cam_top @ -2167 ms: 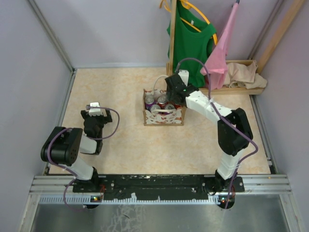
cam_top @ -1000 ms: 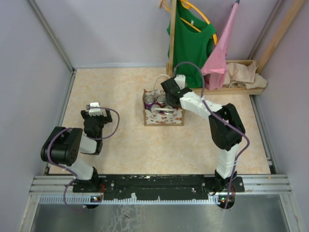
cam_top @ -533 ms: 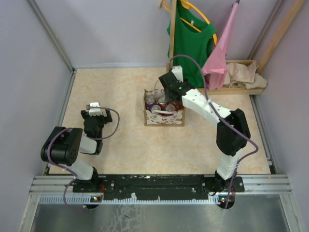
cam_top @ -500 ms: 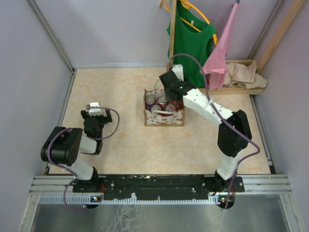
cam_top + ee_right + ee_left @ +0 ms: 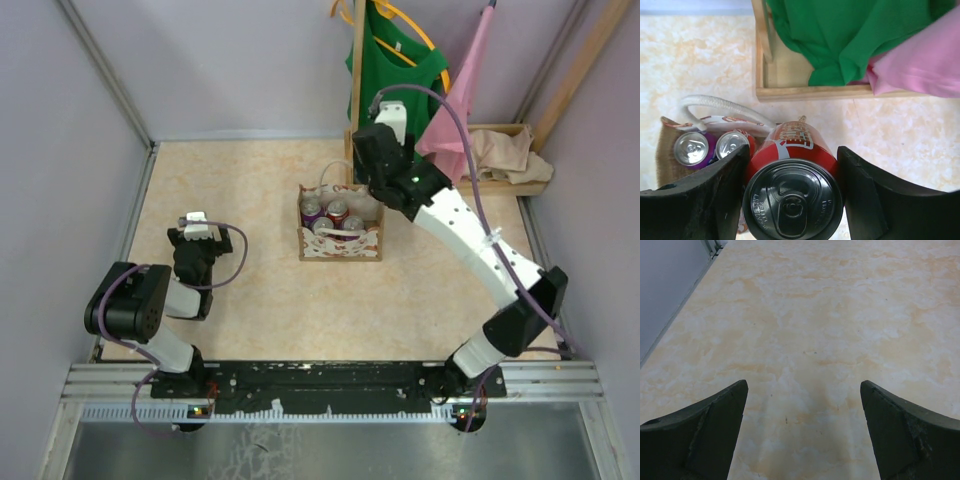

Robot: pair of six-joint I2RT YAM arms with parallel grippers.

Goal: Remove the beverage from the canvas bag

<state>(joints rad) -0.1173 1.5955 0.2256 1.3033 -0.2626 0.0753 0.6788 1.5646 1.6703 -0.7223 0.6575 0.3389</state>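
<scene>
Right wrist view has the right gripper [image 5: 790,197] clamped round a red can [image 5: 790,150], held high over the edge of the canvas bag [image 5: 666,152], presumably to clear its loop handle [image 5: 715,106], while the left gripper [image 5: 802,405] hangs agape over the table [image 5: 805,315].

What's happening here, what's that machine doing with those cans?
It is a two-armed robot taking drinks out of a canvas bag. The right gripper is clamped on a red can and holds it in the air, out of the bag and near its far right corner. More cans sit inside the bag. The left gripper is open and empty, resting idle over the bare table.
</scene>
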